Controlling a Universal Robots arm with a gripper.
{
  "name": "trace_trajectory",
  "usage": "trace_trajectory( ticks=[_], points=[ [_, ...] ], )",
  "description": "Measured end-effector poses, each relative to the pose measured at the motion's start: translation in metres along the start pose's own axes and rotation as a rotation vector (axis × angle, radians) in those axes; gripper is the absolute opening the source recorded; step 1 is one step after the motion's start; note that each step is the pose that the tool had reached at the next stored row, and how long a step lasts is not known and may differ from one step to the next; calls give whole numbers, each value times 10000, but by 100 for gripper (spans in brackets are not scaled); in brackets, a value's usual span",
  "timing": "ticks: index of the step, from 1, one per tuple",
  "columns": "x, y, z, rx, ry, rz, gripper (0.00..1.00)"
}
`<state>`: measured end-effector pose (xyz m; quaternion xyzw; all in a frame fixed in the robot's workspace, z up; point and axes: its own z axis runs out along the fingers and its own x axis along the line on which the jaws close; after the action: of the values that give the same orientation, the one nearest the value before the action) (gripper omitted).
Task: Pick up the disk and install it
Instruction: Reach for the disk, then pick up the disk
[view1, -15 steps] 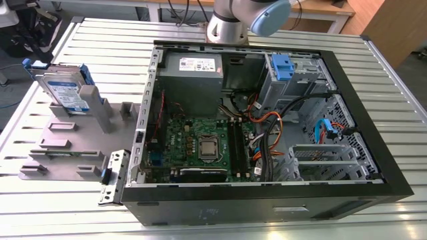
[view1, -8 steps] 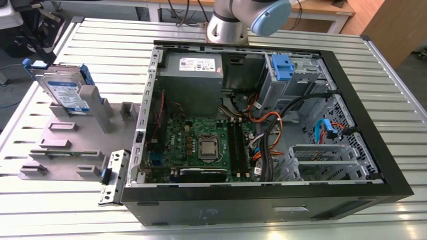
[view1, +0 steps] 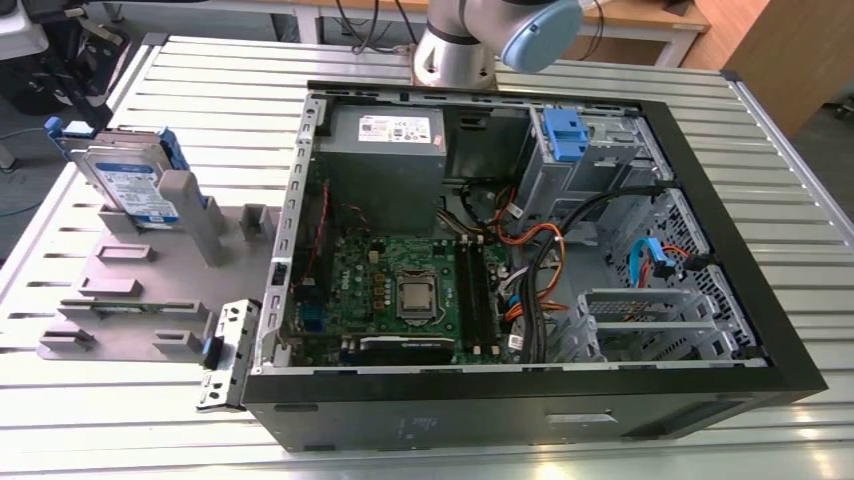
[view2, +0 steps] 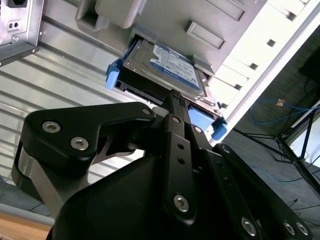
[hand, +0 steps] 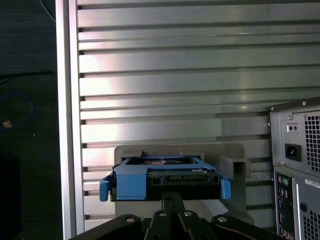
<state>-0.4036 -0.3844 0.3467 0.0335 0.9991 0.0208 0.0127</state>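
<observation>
The disk (view1: 127, 185) stands on edge in a grey holder (view1: 147, 290), on the slatted table at the exterior view's left. It is a silver drive with a white-and-blue label, blue rails and a blue end tab. In both wrist views the disk (view2: 170, 65) (hand: 165, 177) lies just beyond my gripper (view2: 173, 96) (hand: 169, 196). The black fingers are drawn together into a narrow point, shut with nothing between them. Their tips come up against the blue tab end; I cannot tell whether they touch it.
An open computer case (view1: 747, 300) fills the middle and right of the exterior view. Inside are a motherboard (view1: 400, 290), a grey power-supply box (view1: 387, 135), a blue-tabbed drive cage (view1: 567, 140) and loose cables (view1: 534, 250). The case's rear panel (hand: 297, 165) stands beside the holder.
</observation>
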Motion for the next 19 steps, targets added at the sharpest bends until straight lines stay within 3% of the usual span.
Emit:
trace_trajectory(
  ticks=[17,18,19],
  points=[
    [0,0,0,37,-3,-1,11],
    [0,0,0,117,-8,-3,11],
    [0,0,0,123,-8,-3,11]
  ],
)
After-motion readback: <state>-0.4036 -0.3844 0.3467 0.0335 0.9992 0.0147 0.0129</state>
